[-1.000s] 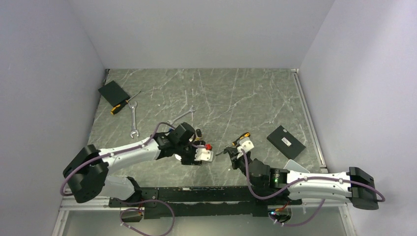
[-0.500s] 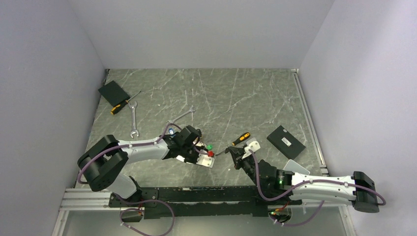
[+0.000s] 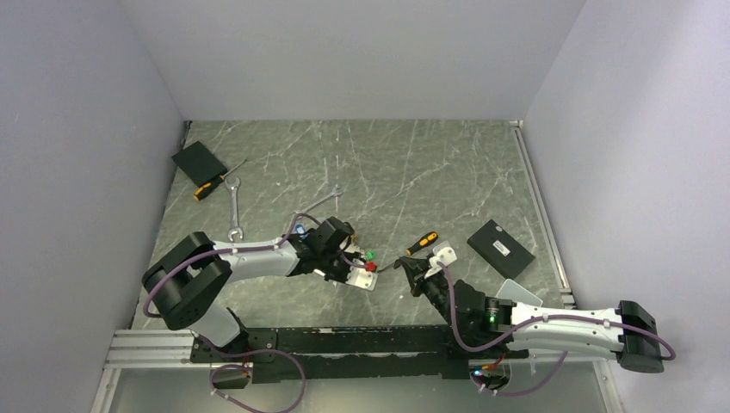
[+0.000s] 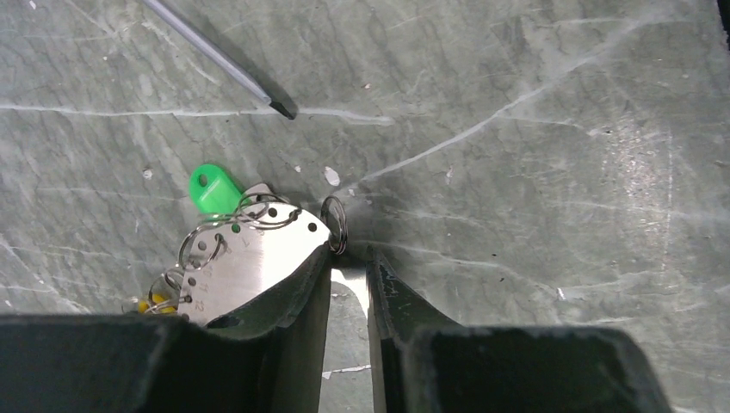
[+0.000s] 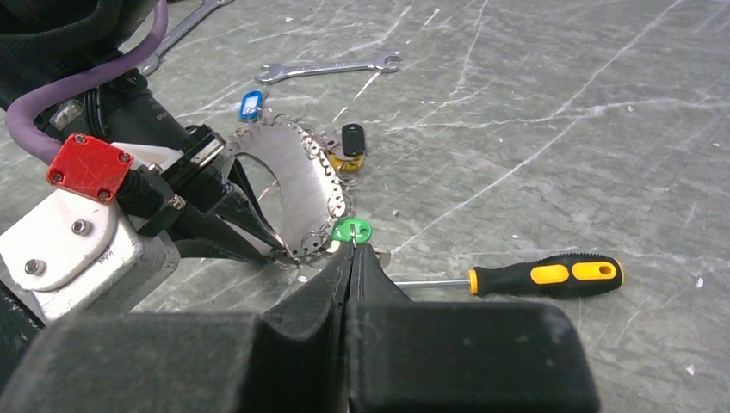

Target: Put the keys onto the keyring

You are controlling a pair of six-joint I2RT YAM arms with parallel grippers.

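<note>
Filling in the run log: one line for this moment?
left gripper: part open at keyring | right gripper: shut, empty | screwdriver: on table

From above and behind my bases, the top camera looks down on the whole table [image 3: 448, 172]. My left wrist camera looks almost straight down, close over the green key [image 4: 213, 189]. My right wrist camera looks low and level across the table at that same key [image 5: 350, 230], also from close by.

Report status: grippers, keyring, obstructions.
Left gripper nearly shut at keyring edge, grip unclear. Right gripper shut, tips held clear of green key. Screwdriver lies close beside right gripper.
</note>
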